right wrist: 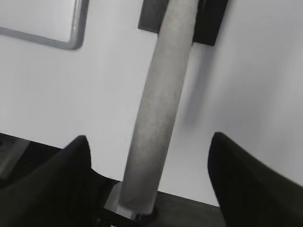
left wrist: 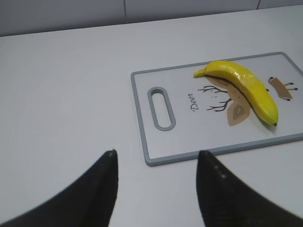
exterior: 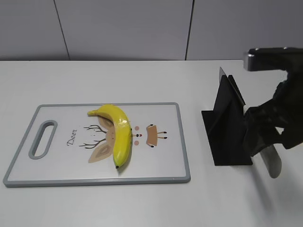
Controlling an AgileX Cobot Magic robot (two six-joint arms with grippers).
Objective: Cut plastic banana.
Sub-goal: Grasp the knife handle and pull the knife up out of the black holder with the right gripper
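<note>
A yellow plastic banana (exterior: 120, 132) lies on a white cutting board with a grey rim (exterior: 182, 142), its stem end toward the back. It also shows in the left wrist view (left wrist: 246, 87) on the board (left wrist: 142, 118). My right gripper (exterior: 262, 130) is shut on a knife and holds it in the air right of the black stand, with the grey handle (exterior: 271, 163) pointing down toward the table. In the right wrist view the handle (right wrist: 161, 104) runs out between the fingers (right wrist: 149, 139). My left gripper (left wrist: 156, 153) is open and empty, over bare table near the board's handle end.
A black knife stand (exterior: 227, 130) stands right of the board; its base shows in the right wrist view (right wrist: 208, 23) beside a board corner (right wrist: 78, 28). The board has a handle slot (exterior: 42, 138). White table all round, grey wall behind.
</note>
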